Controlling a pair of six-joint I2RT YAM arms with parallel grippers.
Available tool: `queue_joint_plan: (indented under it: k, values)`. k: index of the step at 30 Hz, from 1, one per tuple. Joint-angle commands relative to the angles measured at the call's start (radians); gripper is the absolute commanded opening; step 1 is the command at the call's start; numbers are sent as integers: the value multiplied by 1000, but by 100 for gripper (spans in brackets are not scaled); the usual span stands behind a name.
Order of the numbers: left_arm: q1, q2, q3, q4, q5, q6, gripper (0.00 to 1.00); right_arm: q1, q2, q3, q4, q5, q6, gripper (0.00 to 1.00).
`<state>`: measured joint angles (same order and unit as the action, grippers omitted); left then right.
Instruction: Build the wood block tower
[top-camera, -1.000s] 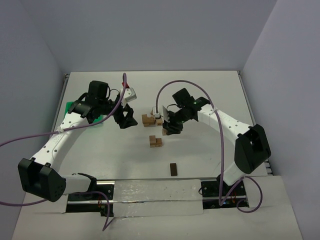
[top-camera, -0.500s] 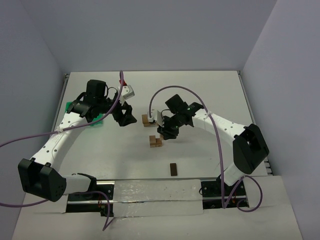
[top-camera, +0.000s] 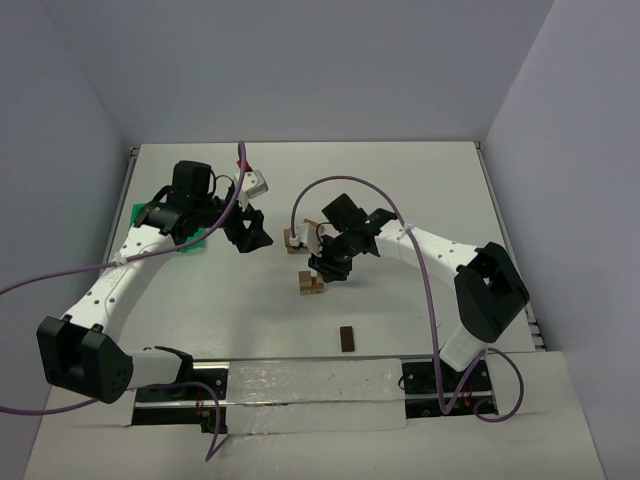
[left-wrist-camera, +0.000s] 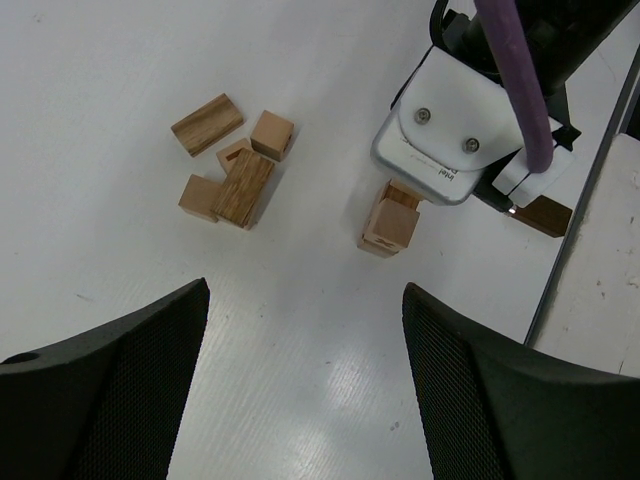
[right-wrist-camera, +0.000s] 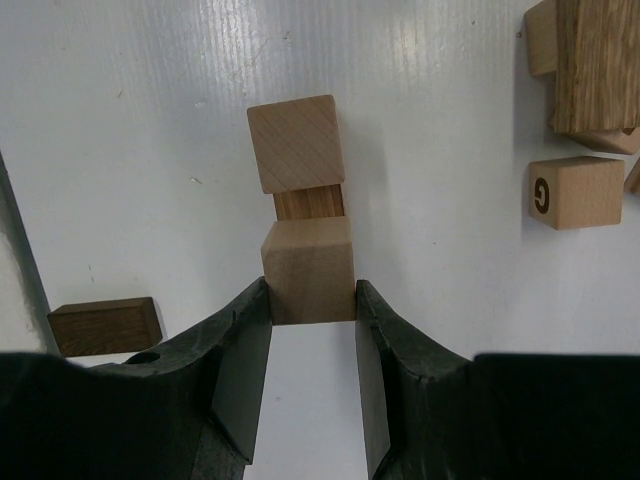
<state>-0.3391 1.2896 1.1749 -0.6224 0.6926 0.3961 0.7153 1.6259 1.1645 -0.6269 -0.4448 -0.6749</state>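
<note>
My right gripper (right-wrist-camera: 310, 295) is shut on a light-tan wood cube (right-wrist-camera: 308, 268). It holds the cube at the near end of the small tower, which is a darker plank (right-wrist-camera: 309, 202) with another cube (right-wrist-camera: 296, 143) on its far end. Whether the held cube rests on the plank, I cannot tell. From above, the right gripper (top-camera: 326, 267) hangs over the tower (top-camera: 311, 285). My left gripper (left-wrist-camera: 305, 300) is open and empty. It hovers left of the loose wood blocks (left-wrist-camera: 232, 170), and from above the left gripper (top-camera: 248, 233) is beside the blocks (top-camera: 293, 240).
A dark brown block (top-camera: 346, 338) lies alone near the front edge, also seen as the dark block (right-wrist-camera: 105, 326). A green bin (top-camera: 141, 212) sits under the left arm at the far left. A lettered cube (right-wrist-camera: 573, 192) lies by the loose pile.
The right gripper has carried its cube left and forward, from beside the loose pile to the tower. The left arm has barely shifted.
</note>
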Motion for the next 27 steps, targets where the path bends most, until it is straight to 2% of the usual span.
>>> queue_joint_plan:
  k: [1, 27]
  values:
    - [8, -22, 2, 48, 14, -11, 85, 10, 10, 0, 40, 9, 21, 28]
    - [15, -10, 5, 71, -3, -34, 88, 41, 40, -4, 69, 40, 39, 35]
